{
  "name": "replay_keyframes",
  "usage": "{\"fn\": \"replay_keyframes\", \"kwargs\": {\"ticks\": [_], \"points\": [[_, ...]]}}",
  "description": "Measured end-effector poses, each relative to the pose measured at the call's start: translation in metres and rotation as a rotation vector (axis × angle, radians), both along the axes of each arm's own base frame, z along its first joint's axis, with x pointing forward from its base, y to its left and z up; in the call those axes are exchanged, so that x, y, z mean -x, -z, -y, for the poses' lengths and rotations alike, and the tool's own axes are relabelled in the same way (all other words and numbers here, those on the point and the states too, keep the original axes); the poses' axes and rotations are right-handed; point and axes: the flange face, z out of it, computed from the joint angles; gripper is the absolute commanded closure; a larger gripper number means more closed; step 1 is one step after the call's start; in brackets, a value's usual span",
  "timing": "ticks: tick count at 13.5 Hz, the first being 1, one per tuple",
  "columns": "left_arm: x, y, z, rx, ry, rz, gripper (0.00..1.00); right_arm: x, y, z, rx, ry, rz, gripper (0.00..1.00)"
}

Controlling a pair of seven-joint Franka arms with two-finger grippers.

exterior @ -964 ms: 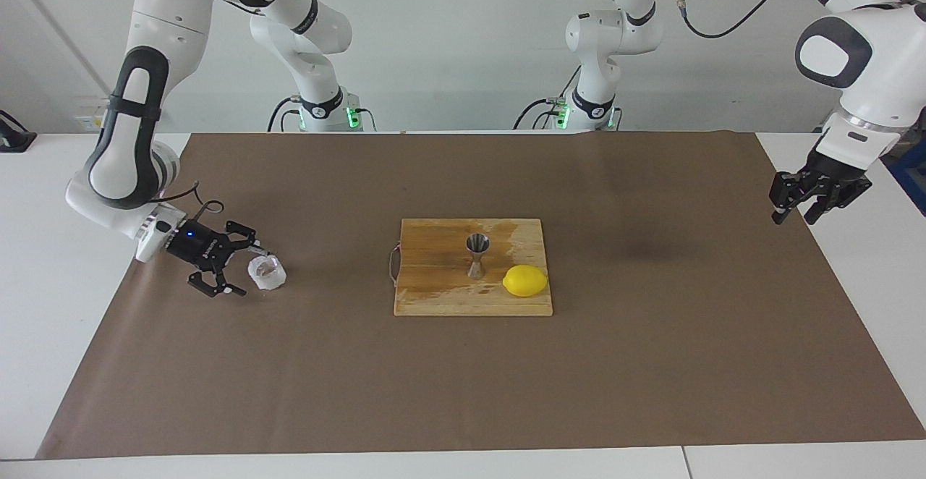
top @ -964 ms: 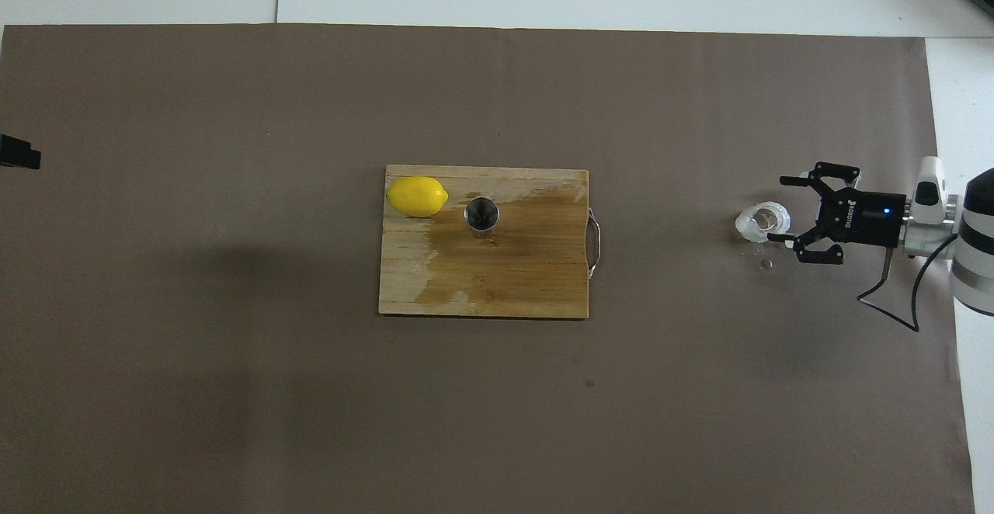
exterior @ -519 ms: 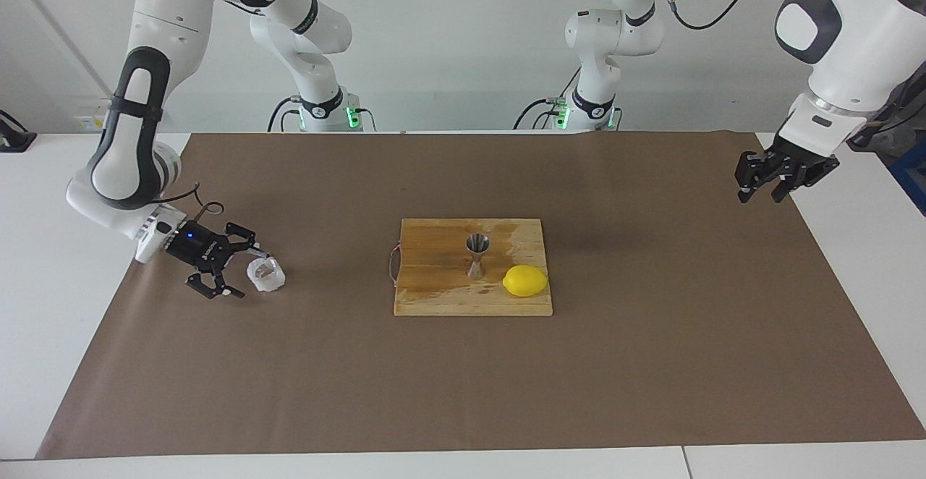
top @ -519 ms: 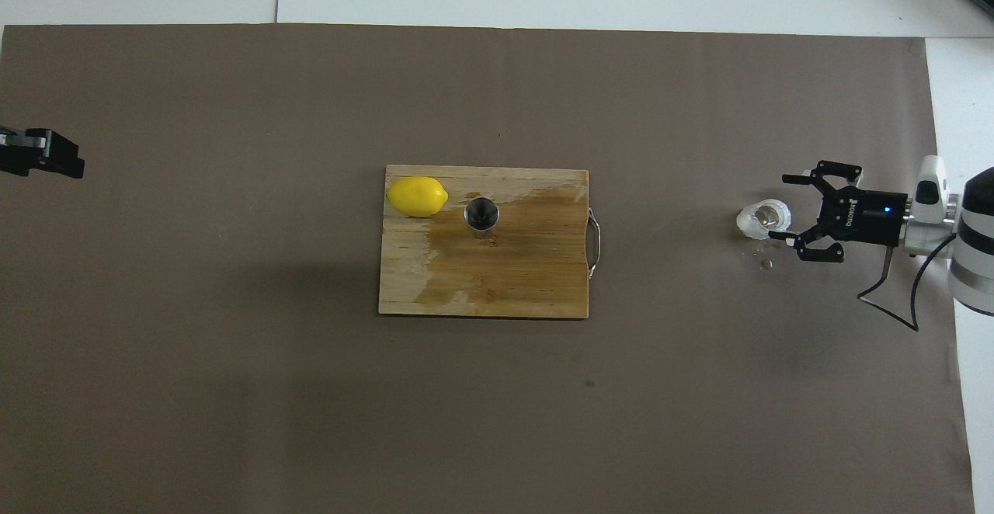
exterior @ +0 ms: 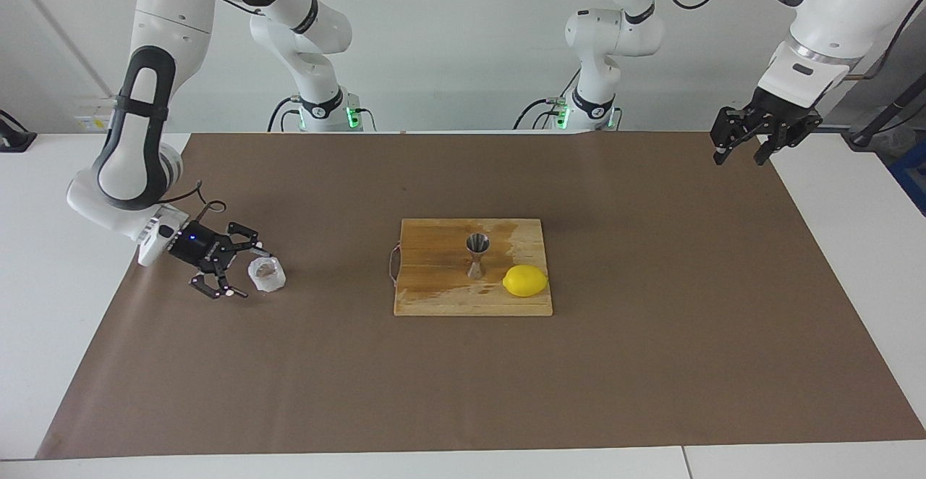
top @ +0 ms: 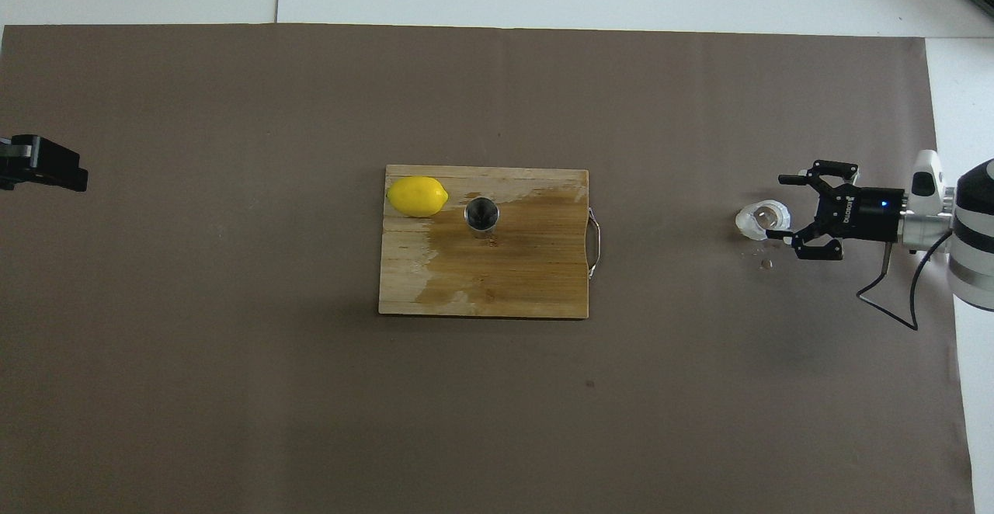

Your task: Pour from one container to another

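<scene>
Pouring looked unstarted: cup (exterior: 266, 275) stood just past the right tool's (exterior: 241, 272) wide, empty fingers; jigger (exterior: 477, 255) waited well apart. Left tool (exterior: 739, 149) hung raised, spread, holding nothing.

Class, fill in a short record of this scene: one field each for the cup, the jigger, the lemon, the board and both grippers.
cup: clear whitish cup stands upright on the brown paper, toward the right arm's end of the table
jigger: steel jigger upright on the board
lemon: lemon on the board, beside the jigger
board: wooden cutting board, mid-table, partly wet
right gripper: right gripper open, low beside the cup
left gripper: left gripper raised over the paper's edge at its own end, holds nothing
</scene>
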Motion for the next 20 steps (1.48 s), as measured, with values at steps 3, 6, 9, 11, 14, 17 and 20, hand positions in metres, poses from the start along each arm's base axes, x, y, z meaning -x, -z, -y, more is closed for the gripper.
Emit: {"fn": "replay_keyframes", "kwargs": {"ticks": [3, 6, 9, 11, 14, 17, 20], "points": [[-0.001, 0.013, 0.005, 0.002, -0.011, -0.002, 0.28, -0.005, -0.018, -0.006, -0.007, 0.021, -0.022, 0.0], [-0.002, 0.029, 0.004, 0.006, -0.012, 0.013, 0.21, -0.004, -0.026, -0.009, 0.011, 0.012, -0.04, 0.0], [-0.003, 0.027, 0.003, 0.007, 0.01, 0.04, 0.1, 0.008, -0.008, -0.007, 0.036, 0.013, -0.055, 0.0], [-0.004, 0.028, 0.005, 0.007, 0.013, 0.045, 0.0, 0.014, 0.002, -0.005, 0.057, 0.01, -0.045, 0.0], [-0.003, 0.031, 0.01, 0.008, 0.015, 0.037, 0.0, 0.016, 0.005, -0.004, 0.072, 0.011, -0.037, 0.0], [-0.002, 0.035, 0.01, 0.007, 0.014, 0.025, 0.0, 0.015, 0.005, -0.005, 0.074, 0.01, -0.036, 0.0], [-0.002, 0.035, 0.009, 0.008, 0.011, 0.023, 0.0, 0.013, 0.006, -0.012, 0.069, -0.002, -0.034, 0.01]]}}
